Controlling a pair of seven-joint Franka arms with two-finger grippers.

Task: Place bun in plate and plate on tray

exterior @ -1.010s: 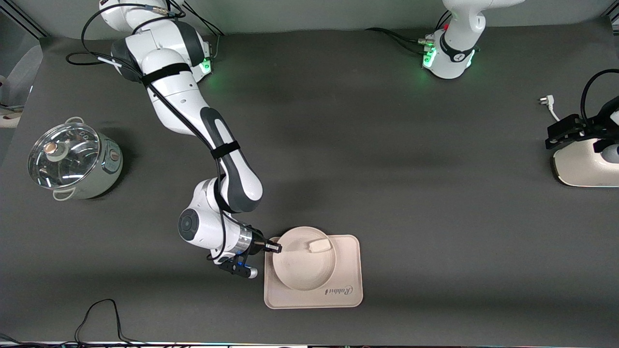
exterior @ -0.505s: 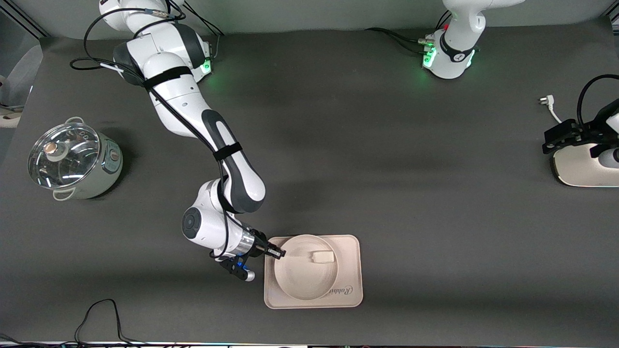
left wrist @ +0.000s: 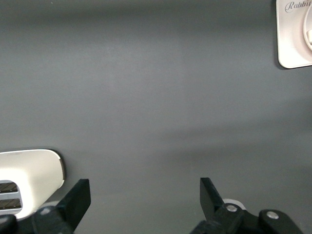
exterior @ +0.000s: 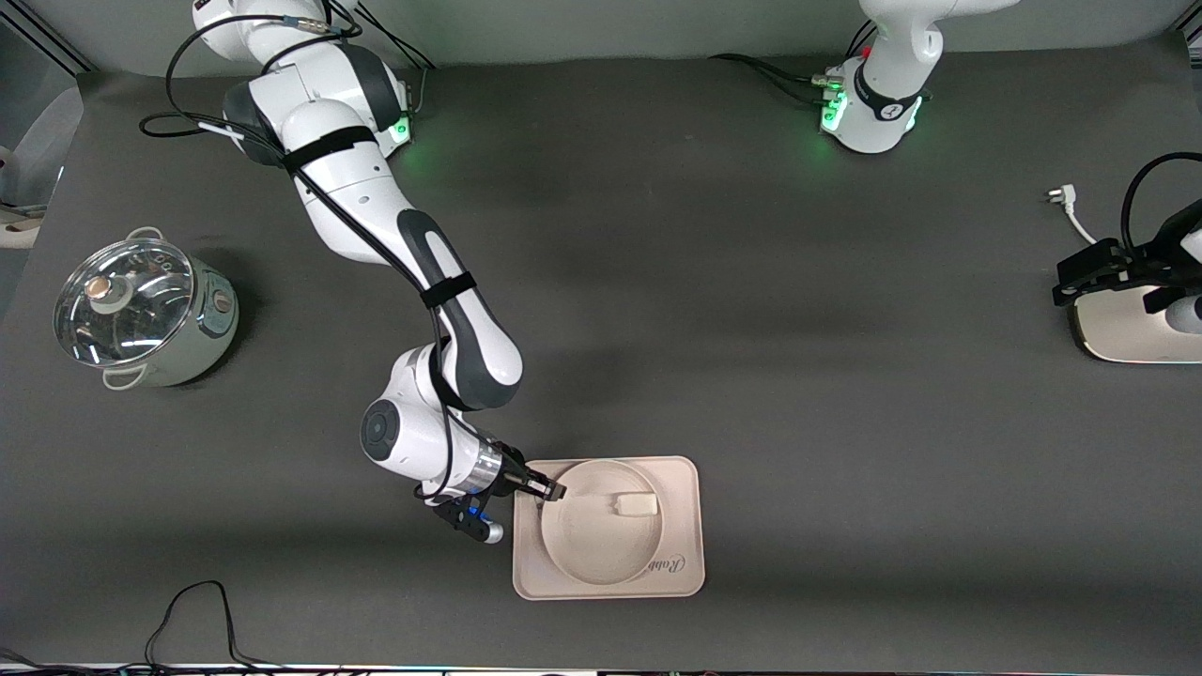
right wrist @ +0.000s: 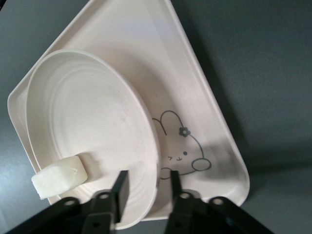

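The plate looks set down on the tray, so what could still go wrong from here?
The right gripper is opening around the plate's rim, and the plate rests flat in the tray. The bun lies loose on the plate and could slide or roll off. Pulling away carelessly might also drag the plate sideways. The left gripper waits open near a white appliance.

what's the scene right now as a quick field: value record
bun: lying in the plate
plate: on the tray, rim between the right claw's fingers
tray: on the table, toward the front camera
right claw: opening around the plate's rim at the tray's edge
left claw: open, over the white appliance at the left arm's end of the table, waiting
pot: glass-lidded, at the right arm's end
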